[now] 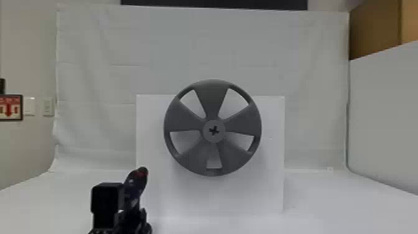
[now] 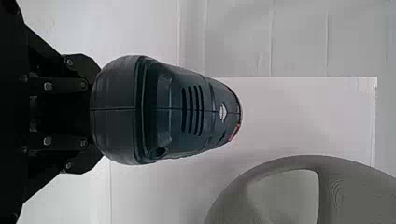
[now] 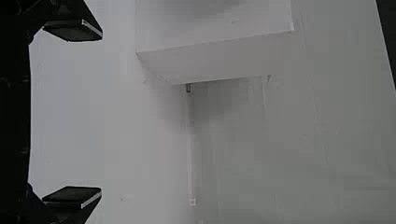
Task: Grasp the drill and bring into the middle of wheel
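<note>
Slotted drill (image 2: 168, 112), smooth five-spoked wheel (image 1: 214, 138)

The drill (image 2: 168, 112) hides the fingertips of the left gripper (image 1: 132, 222) in the left wrist view, whose edges crop the wheel (image 2: 352, 196); a wall sign (image 1: 11, 113) runs off the head view's left side.

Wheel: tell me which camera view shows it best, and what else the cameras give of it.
The head view. There the wheel faces the camera whole, with all five spokes and the cross-shaped mark in its hub. The left wrist view has part of it, cut off by the edge, farther off than the drill.
</note>
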Motion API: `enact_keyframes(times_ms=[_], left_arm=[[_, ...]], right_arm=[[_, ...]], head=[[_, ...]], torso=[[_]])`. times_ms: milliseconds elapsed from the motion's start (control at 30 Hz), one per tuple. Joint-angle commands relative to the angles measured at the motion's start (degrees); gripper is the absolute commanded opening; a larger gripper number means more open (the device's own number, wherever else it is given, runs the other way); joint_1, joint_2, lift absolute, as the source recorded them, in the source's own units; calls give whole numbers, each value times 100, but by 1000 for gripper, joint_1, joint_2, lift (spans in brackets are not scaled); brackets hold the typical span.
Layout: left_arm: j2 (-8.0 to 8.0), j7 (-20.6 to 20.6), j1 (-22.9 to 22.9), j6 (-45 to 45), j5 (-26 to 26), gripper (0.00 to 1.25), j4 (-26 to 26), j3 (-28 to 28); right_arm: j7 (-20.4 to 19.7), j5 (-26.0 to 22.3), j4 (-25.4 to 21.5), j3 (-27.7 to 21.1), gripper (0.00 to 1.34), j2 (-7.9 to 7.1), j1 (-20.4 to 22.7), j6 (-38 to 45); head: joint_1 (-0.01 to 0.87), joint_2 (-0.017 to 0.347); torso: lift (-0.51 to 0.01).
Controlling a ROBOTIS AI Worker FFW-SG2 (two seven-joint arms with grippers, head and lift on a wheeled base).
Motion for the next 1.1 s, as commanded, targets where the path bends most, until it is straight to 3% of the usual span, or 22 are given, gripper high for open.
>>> enact_keyframes(times_ms=[0,200,467,633,833,1067], left_arm=[[0,3,12,-62,-57,34,46,-6],[0,3,12,-80,-57,46,98,3],[-44,29,29,-159,-13,210,222,55],[-44,100,38,-203,-13,514,292,64],[-44,152,47,-290,-13,681,345,55],[-44,179,47,-290,-22,781,397,73]], right_arm=[[0,1,2,-7,1209,8,0,0],[0,1,2,2,1210,8,0,0],[0,1,2,2,1210,16,0,0],[0,1,2,2,1210,25,-9,0],[0,1,2,2,1209,25,-9,0],[0,1,19,28,1210,34,-9,0]], head=[[0,0],[0,0],[0,0],[0,0],[0,0],[0,0]], torso=[[-406],[-406],[-406],[-406],[-406],[-406]])
